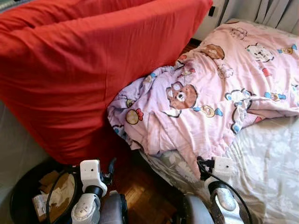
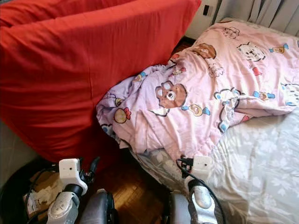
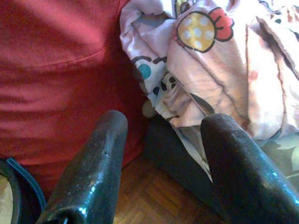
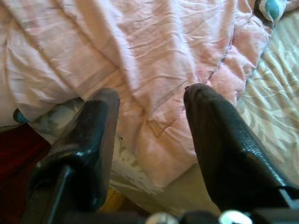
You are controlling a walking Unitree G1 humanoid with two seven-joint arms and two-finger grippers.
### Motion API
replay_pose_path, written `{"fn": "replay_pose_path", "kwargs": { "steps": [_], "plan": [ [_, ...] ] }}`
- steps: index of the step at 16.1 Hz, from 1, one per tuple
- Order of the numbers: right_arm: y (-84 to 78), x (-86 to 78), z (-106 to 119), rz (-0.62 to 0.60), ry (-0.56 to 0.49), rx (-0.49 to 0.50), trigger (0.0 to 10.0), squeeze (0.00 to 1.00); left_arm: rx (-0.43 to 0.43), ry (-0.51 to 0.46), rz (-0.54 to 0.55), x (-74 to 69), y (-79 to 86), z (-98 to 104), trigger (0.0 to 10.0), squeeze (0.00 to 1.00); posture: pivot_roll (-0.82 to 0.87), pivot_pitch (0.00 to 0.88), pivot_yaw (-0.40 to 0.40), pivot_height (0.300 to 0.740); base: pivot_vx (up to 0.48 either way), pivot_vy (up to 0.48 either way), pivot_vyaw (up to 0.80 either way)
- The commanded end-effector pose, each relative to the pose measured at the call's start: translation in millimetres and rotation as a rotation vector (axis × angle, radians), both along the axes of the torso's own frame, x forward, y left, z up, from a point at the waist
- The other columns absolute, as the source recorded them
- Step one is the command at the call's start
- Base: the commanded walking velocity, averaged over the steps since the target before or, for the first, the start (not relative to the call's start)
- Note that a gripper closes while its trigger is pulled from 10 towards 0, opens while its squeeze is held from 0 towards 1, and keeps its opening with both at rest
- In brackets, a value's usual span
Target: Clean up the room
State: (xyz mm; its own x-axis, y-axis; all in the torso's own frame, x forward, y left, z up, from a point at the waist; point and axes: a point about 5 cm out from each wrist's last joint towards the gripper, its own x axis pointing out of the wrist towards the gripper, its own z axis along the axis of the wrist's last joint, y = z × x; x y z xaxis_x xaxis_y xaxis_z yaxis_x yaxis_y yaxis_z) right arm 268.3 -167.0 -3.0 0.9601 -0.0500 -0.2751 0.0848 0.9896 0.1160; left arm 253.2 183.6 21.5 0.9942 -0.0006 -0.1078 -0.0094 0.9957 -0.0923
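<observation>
A pink quilt [image 1: 210, 93] printed with cartoon animals lies crumpled across the bed, its corner hanging over the near edge. A big red cushion [image 1: 84, 70] leans against the quilt on the left. My left gripper [image 3: 161, 154] is open, low above the wood floor, facing the gap between cushion and quilt [image 3: 210, 60]. My right gripper [image 4: 149, 121] is open too, just short of the quilt's hanging edge [image 4: 154, 70]. Both wrists [image 1: 91, 175] [image 1: 219, 170] show at the bottom of the eye views.
A grey floral sheet [image 1: 266, 163] covers the bed on the right. A black bin [image 1: 28, 196] with paper scraps stands on the parquet floor [image 1: 145, 196] at bottom left. Curtains [image 1: 261, 9] hang at the back.
</observation>
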Motion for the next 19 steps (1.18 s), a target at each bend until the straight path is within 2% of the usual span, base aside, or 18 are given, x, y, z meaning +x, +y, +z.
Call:
{"fn": "replay_pose_path", "kwargs": {
  "steps": [1, 19],
  "plan": [
    [0.1, -4.3, -4, -0.003, 0.018, 0.01, 10.0, 0.0, 0.002, 0.021, 0.001, -3.2, 1.8, -3, 10.0, 0.0, -0.02, 0.191, 0.016, 0.613, 0.0, 0.0, 0.0],
    [12.2, -3.3, -9, 0.08, 0.057, 0.032, 10.0, 0.0, -0.015, 0.018, -0.014, -1.1, -4.0, -2, 10.0, 0.0, -0.01, 0.178, 0.014, 0.613, 0.0, 0.0, 0.0]
  ]
}}
